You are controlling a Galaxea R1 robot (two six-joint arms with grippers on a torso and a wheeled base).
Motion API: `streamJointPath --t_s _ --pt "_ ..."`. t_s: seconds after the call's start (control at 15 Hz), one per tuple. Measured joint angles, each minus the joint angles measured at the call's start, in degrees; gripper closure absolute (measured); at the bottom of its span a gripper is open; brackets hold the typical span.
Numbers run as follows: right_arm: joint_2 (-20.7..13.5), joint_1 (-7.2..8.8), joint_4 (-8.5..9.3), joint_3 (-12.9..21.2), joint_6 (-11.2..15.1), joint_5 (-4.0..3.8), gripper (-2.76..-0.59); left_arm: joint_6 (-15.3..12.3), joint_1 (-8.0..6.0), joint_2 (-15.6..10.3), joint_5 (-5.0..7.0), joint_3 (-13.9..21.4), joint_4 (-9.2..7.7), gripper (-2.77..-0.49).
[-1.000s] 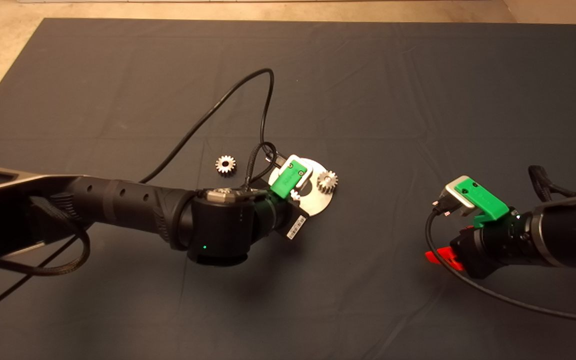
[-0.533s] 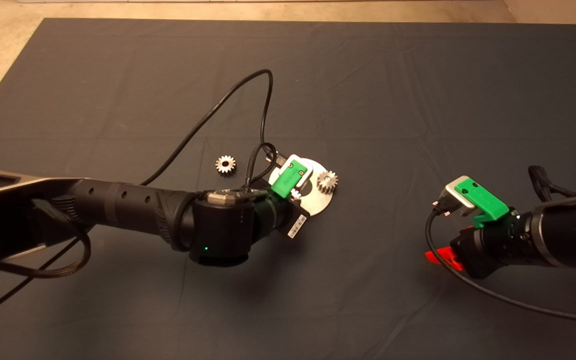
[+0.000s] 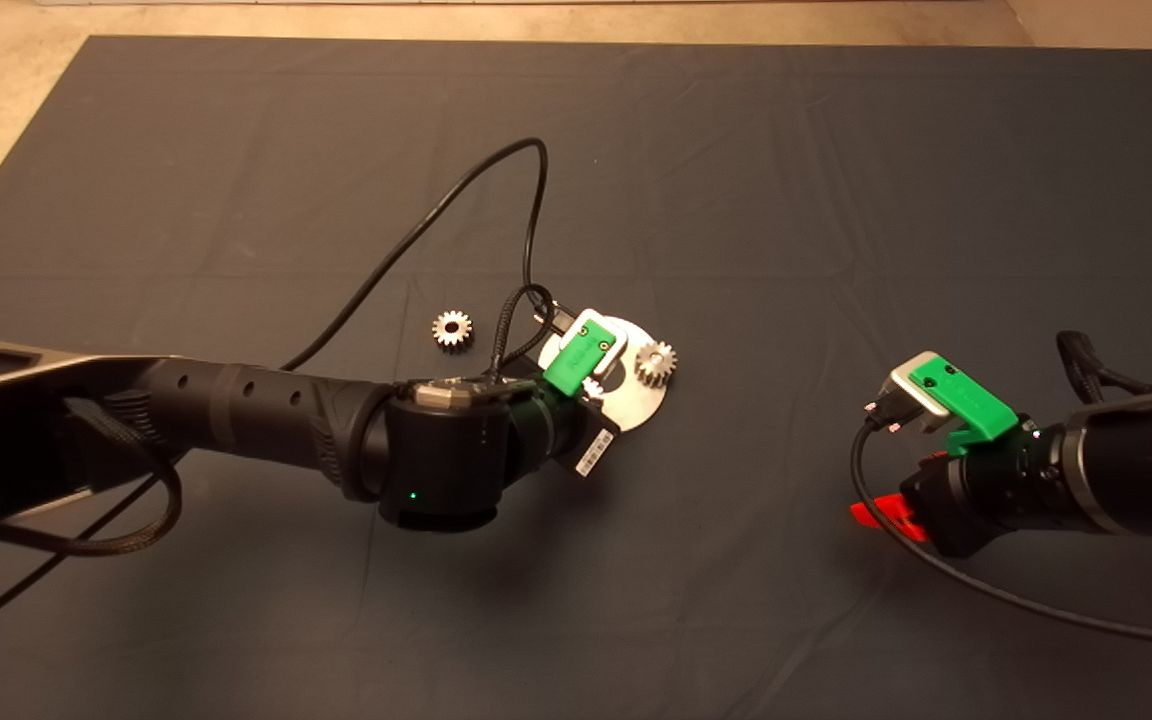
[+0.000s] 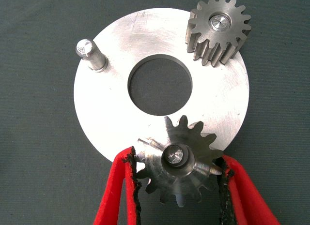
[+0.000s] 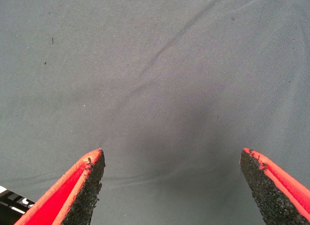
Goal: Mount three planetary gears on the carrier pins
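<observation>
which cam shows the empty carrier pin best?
Left wrist view: the bare pin stands in plain sight on the disc, unobstructed. Head view: the left gripper's green mount covers that side of the disc. Right wrist view: only mat.

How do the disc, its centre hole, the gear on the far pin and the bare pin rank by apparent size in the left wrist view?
1. Disc
2. Centre hole
3. Gear on the far pin, close to the hole, so this order is unsure
4. Bare pin
</observation>
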Motion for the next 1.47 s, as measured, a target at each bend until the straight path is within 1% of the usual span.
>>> streamJointPath --t_s 0.2,0.27,0.33,0.4,0.47,0.6,0.73,1.0,1.2,1.27,1.47 --pt "0.0 0.0 0.0 0.0 0.0 0.0 -2.07 0.6 0.0 0.0 0.0 0.0 -0.05 -0.7" --pt "0.0 0.0 0.0 0.0 0.0 0.0 -2.07 1.6 0.0 0.0 -0.02 0.0 -0.09 -0.7" --pt "0.0 0.0 0.0 0.0 -0.1 0.0 -2.07 1.9 -0.02 0.0 -0.09 -0.3 -0.13 -0.7" --pt "0.0 0.0 0.0 0.0 -0.1 0.0 -2.07 2.2 -0.11 0.0 -0.17 -0.6 -0.42 -0.69" --pt "0.0 -0.01 0.0 0.0 -0.2 0.0 -2.07 3.2 -0.13 0.0 -0.57 -1.2 -1.05 -0.7" --pt "0.0 -0.01 0.0 0.0 -0.2 -0.02 -2.07 4.8 -0.15 0.2 -0.88 -1.8 -2.22 -0.7" --pt "0.0 0.0 0.0 0.0 -0.2 0.0 -2.07 5.8 -0.15 0.2 -1.08 -2.3 -2.7 -0.7" --pt "0.0 0.0 0.0 0.0 -0.2 0.0 -2.07 6.0 -0.17 0.3 -1.18 -2.4 -2.78 -0.7" --pt "0.0 0.0 0.0 0.0 -0.2 0.0 -2.07 6.3 -0.33 0.4 -1.07 -2.4 -3.22 -0.7" --pt "0.0 0.0 0.0 0.0 -0.2 0.01 -2.07 6.4 -0.33 0.5 -0.85 -2.5 -3.23 -0.7" --pt "0.0 -0.01 0.0 0.0 -0.2 0.0 -2.07 6.4 -0.37 0.6 -0.88 -2.5 -3.29 -0.7"
